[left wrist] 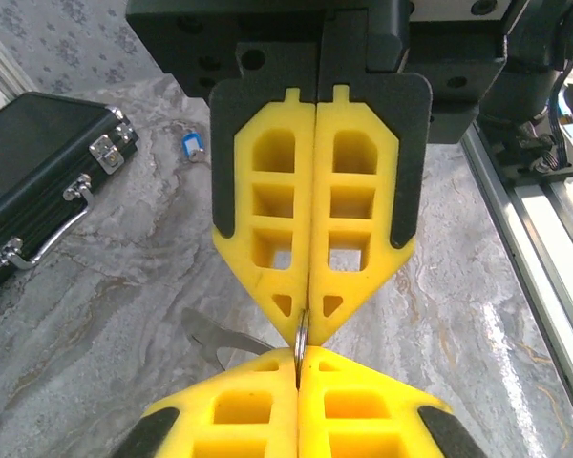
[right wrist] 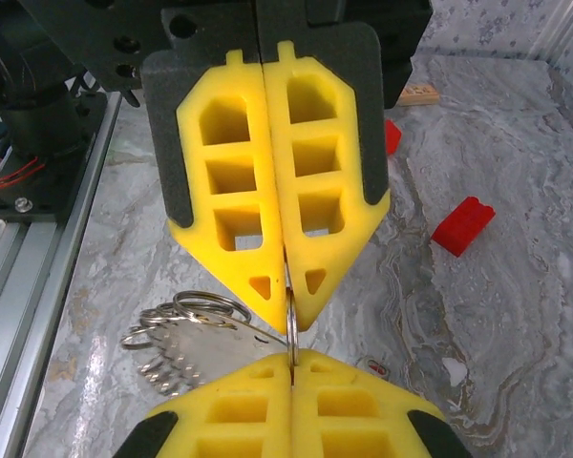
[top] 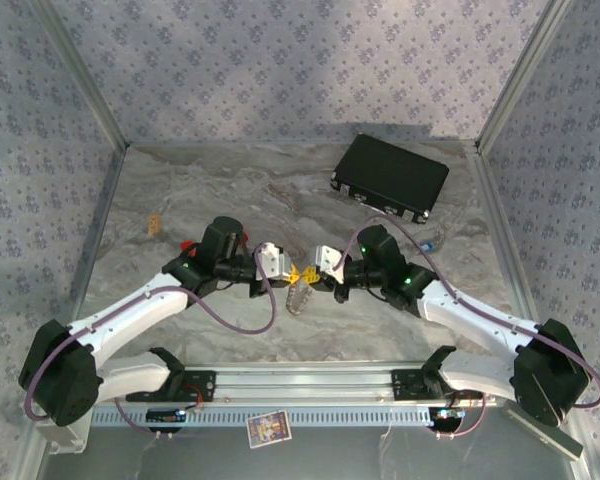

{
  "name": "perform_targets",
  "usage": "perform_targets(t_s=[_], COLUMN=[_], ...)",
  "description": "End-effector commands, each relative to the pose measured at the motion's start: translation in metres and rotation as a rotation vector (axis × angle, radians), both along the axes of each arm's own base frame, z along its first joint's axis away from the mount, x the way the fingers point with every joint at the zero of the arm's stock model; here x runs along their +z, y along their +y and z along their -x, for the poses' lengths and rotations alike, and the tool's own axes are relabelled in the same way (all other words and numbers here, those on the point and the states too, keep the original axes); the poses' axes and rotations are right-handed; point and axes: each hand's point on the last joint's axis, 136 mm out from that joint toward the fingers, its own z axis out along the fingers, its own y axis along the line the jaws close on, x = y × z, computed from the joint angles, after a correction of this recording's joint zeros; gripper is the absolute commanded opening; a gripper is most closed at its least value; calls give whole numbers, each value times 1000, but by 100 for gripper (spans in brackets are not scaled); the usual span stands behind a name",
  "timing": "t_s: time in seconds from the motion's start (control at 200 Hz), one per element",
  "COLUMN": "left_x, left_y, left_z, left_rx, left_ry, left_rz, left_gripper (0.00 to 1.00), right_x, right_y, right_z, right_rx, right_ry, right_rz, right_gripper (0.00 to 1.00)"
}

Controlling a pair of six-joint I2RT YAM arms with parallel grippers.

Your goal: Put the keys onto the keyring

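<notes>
The yellow, lattice-moulded left gripper and right gripper meet tip to tip at frame centre. Both jaw pairs clamp the thin, silvery keyring, seen edge-on.

Bright yellow latticed fingers, backed in black foam, on left gripper and right gripper alike. Silvery steel for the keyring and the bunch of rings beside it. Grey-beige marble veining across the desk. Matte black with chrome latches on the case. Plain red on the block. Blue and white, seemingly, on the head of a small blurred key. Pale lilac-grey floral print on the walls. White arms with black joints.
</notes>
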Motion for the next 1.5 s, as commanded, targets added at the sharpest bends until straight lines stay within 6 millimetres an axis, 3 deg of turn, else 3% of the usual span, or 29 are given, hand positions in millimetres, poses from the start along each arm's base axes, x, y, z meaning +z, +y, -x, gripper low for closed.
perform_targets(t_s=[0.0,0.12,0.28,0.62,1.044,1.264,1.434,1.499], left_x=[1,5,17,24,31,28,27,24], left_y=[-2,-2,-2,-2,0,-3,-3,-1], left_z=[2,1,-3,-3,-3,-1,-2,-4], left_rx=[-17,7,60,86,115,107,119,135], left_ry=[-4,-17,-28,-4,16,22,19,16], left_rz=[-9,46,177,292,398,396,393,369], left_gripper=[0,0,0,0,0,0,0,5], right_x=[31,33,33,19,18,26,28,28], right_y=[8,-5,-20,-8,3,8,10,10], right_z=[0,-11,-14,-3,-9,-9,-9,-8], right_rx=[36,-33,-56,13,10,22,29,36], right_ry=[-77,-87,-30,57,46,34,30,22], right_rz=[-54,-106,-182,-189,-189,-212,-211,-196], right_gripper=[0,30,32,30,27,18,0,0])
